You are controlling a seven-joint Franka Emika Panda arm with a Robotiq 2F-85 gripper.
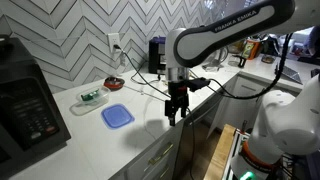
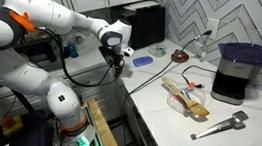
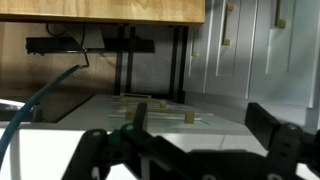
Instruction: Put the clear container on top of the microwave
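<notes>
The clear container (image 1: 90, 97), a small shallow tub showing some green, sits on the white counter near the black microwave (image 1: 22, 103). It also shows in an exterior view (image 2: 158, 51) in front of the microwave (image 2: 146, 26). My gripper (image 1: 177, 112) hangs at the counter's front edge, well away from the container and past the blue lid (image 1: 117, 116). It is also visible in an exterior view (image 2: 120, 66). In the wrist view the gripper (image 3: 198, 110) is open with nothing between its fingers. That view shows only cabinets and floor, not the container.
A small red dish (image 1: 114, 83) stands by the back wall. A dark coffee maker (image 2: 237, 73), wooden utensils (image 2: 186, 93) and metal tongs (image 2: 218, 127) lie further along the counter (image 2: 160, 105). A black appliance (image 1: 157, 55) stands behind the arm.
</notes>
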